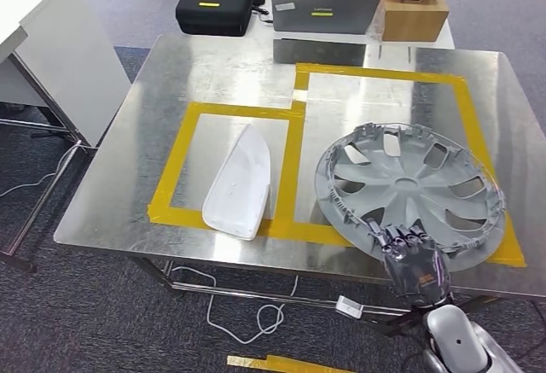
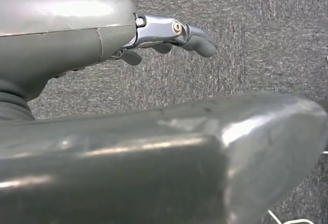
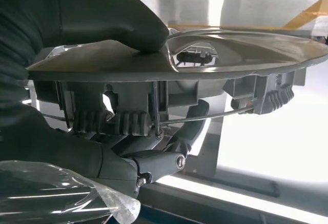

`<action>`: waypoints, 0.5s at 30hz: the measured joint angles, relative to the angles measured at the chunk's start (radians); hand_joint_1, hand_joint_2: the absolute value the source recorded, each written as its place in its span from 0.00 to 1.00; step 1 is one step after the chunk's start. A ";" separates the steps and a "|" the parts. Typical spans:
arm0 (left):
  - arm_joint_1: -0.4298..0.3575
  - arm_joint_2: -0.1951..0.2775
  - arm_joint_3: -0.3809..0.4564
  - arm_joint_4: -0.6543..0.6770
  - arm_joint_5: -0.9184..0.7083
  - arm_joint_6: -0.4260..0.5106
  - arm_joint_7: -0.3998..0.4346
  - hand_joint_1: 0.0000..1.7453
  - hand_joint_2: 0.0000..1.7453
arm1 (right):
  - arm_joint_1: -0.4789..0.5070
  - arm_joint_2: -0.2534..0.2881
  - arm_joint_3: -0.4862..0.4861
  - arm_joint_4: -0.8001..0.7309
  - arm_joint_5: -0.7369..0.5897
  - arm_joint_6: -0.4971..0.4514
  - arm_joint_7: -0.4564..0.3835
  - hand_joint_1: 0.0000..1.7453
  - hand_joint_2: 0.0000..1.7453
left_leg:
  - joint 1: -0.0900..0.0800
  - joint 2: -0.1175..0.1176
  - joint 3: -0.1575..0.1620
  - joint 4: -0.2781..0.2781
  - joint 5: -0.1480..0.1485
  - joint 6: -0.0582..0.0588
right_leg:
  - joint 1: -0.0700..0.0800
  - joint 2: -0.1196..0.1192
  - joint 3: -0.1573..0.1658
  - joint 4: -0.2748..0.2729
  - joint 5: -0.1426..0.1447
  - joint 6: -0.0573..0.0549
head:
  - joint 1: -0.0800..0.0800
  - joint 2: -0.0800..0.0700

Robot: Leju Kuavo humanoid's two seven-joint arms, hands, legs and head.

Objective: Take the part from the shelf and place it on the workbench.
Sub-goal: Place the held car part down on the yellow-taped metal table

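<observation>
A grey wheel cover point(image 1: 405, 187) lies face down over the right yellow-taped rectangle point(image 1: 473, 117) on the metal workbench point(image 1: 218, 74). My right hand point(image 1: 415, 266) grips its near rim at the bench's front edge. In the right wrist view the thumb point(image 3: 116, 19) presses on the cover's underside and the fingers point(image 3: 162, 157) curl over the clips. I cannot tell whether the cover rests fully on the bench. A white curved part point(image 1: 240, 183) lies in the left taped rectangle. My left hand point(image 2: 166, 32) hangs over grey carpet, holding nothing.
At the bench's far edge stand a black case point(image 1: 213, 8), a laptop point(image 1: 325, 6) and a cardboard box point(image 1: 415, 14), with a person seated behind them. A white table point(image 1: 58, 49) stands at the left. Cables point(image 1: 258, 313) lie on the floor under the front edge.
</observation>
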 joint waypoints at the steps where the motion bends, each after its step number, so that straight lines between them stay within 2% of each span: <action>1: -0.004 -0.006 0.012 0.000 -0.011 -0.006 -0.004 0.00 0.00 | 0.000 0.000 0.001 0.002 0.000 0.003 0.004 1.00 1.00 | 0.000 0.000 0.000 0.000 0.000 0.000 | 0.000 0.000 0.000 0.000 0.000 0.000 | 0.000 0.000; 8: -0.021 -0.037 0.073 0.000 -0.041 -0.025 -0.015 0.00 0.00 | 0.001 0.000 0.009 0.008 0.000 0.008 0.016 1.00 1.00 | 0.000 0.000 0.000 0.000 0.000 0.000 | 0.000 0.000 0.000 0.000 0.000 0.000 | 0.000 0.000; 15: -0.026 -0.053 0.100 0.000 -0.044 -0.026 -0.016 0.00 0.00 | 0.002 0.000 0.015 0.013 0.000 0.011 0.017 1.00 1.00 | 0.000 0.000 0.000 0.000 0.000 0.000 | 0.000 0.000 0.000 0.000 0.000 0.000 | 0.000 0.000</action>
